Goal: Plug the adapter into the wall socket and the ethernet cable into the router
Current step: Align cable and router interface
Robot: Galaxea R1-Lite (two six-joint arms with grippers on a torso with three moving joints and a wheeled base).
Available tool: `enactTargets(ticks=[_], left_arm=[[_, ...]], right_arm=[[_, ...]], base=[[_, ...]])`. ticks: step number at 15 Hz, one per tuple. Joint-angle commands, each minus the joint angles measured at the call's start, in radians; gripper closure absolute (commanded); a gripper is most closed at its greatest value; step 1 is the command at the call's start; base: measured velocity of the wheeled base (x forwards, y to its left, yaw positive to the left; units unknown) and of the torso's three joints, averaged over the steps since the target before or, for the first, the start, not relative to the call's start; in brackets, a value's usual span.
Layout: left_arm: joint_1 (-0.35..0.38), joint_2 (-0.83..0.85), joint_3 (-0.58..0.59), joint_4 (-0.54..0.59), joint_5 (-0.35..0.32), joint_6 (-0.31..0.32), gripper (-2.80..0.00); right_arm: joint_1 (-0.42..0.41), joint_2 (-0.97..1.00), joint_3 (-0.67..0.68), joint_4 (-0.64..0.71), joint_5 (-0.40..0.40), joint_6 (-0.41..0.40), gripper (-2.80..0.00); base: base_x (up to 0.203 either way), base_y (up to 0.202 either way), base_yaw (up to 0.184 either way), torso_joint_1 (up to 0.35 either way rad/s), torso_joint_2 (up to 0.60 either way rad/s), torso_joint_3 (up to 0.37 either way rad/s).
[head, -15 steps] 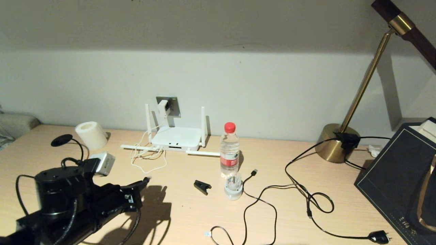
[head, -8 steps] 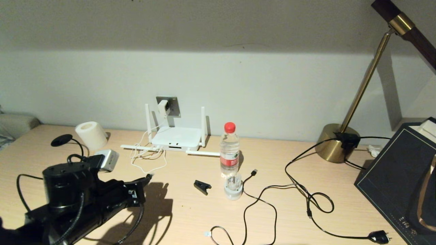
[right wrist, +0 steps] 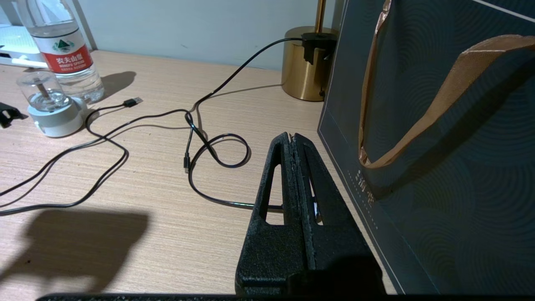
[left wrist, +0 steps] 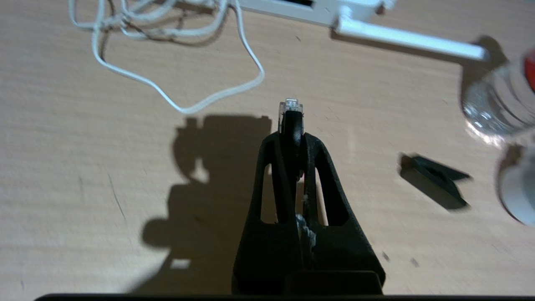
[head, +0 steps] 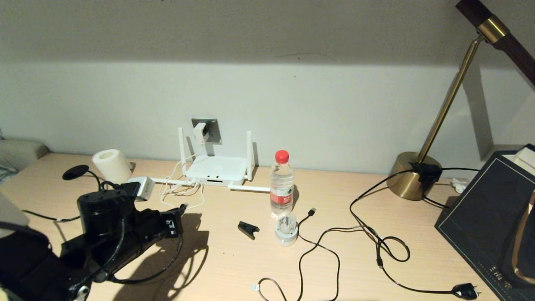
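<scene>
Black ethernet cable (left wrist: pixel 291 125) sitting clamped in left gripper (left wrist: pixel 292 138), clear-tipped plug poking just past the fingertips.
Left gripper is hovering over the pale wood desk (head: pixel 234 259), near the flat white router (head: pixel 216 169) with stick antennas; small white adapter (head: pixel 199 133) is sitting in the grey metallic wall socket (head: pixel 211 128). Right gripper (right wrist: pixel 294 140) is pressing its fingers together on nothing, beside the dark paper bag (right wrist: pixel 439 125).
</scene>
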Motion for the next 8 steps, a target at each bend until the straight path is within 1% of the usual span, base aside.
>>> enactTargets(ticks=[1, 3, 4, 6, 8], left_arm=[[0.017, 0.174, -0.034, -0.117, -0.006, 0.008, 0.00], [0.020, 0.314, -0.067, -0.269, -0.010, 0.014, 0.00], [0.021, 0.360, -0.080, -0.320, -0.017, 0.016, 0.00], [0.021, 0.383, -0.128, -0.353, -0.040, 0.018, 0.00], [0.021, 0.382, -0.161, -0.334, -0.040, 0.018, 0.00]], right_arm=[[0.000, 0.002, 0.034, -0.002, 0.000, -0.001, 0.00], [0.000, 0.002, 0.034, -0.002, 0.000, -0.001, 0.00], [0.000, 0.002, 0.034, -0.001, 0.000, -0.001, 0.00], [0.000, 0.002, 0.034, -0.002, 0.000, -0.001, 0.00], [0.000, 0.002, 0.034, -0.001, 0.000, -0.001, 0.00]], base=[[0.000, 0.000, 0.000, 0.000, 0.00, 0.000], [0.000, 0.000, 0.000, 0.000, 0.00, 0.000], [0.000, 0.000, 0.000, 0.000, 0.00, 0.000], [0.000, 0.000, 0.000, 0.000, 0.00, 0.000], [0.000, 0.000, 0.000, 0.000, 0.00, 0.000]])
